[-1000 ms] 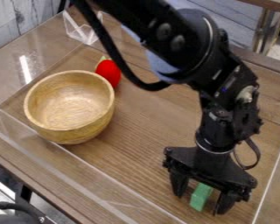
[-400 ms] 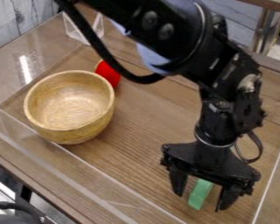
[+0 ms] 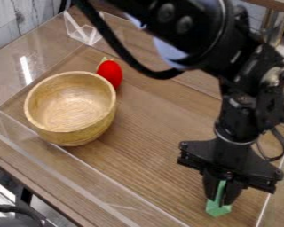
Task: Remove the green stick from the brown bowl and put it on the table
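The bright green rectangular stick (image 3: 216,208) lies right beneath the black metal pincer (image 3: 223,188), its near end poking out below the tips; whether they pinch it, I cannot tell.

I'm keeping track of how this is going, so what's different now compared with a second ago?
The gripper has moved a little to the right in the picture, and less of the green stick shows, mostly its lower end. I can't tell whether it has been taken hold of or let go. The brown bowl and the red object stayed as they were.
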Controlling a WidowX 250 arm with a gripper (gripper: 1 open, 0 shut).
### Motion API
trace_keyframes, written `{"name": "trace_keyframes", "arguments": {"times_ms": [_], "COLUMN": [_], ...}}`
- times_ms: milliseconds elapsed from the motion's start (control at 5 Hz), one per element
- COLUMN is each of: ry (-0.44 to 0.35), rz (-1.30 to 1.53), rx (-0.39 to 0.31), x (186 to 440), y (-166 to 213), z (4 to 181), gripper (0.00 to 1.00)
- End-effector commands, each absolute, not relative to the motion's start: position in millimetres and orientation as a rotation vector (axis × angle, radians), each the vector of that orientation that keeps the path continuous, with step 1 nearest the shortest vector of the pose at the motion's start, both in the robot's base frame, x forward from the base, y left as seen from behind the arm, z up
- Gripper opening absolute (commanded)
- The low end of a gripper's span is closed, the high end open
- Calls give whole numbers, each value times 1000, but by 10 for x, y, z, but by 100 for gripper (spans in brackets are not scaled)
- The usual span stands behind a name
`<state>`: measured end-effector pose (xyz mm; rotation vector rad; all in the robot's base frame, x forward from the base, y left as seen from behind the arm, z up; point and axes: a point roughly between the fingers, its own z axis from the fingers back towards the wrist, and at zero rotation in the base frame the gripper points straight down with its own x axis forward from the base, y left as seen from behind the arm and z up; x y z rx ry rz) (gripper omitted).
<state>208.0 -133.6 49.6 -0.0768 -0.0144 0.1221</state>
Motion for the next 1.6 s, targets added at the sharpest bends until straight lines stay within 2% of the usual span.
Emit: {"name": "trace_keyframes", "arguments": {"times_ms": [0, 200, 600, 1000, 1200, 1400], "ry": [-61, -92, -181, -276, -290, -272], "rz": [77, 49, 122, 280, 292, 266], "rx": [-123, -146, -192, -226, -229, -229], "x": [2071, 2040, 2113, 2459, 2553, 2586], "y": [-1331, -1234, -1082, -797, -640, -804], "z": [591, 693, 995, 1251, 1345, 1265], "gripper": [100, 0, 0, 0, 0, 0]}}
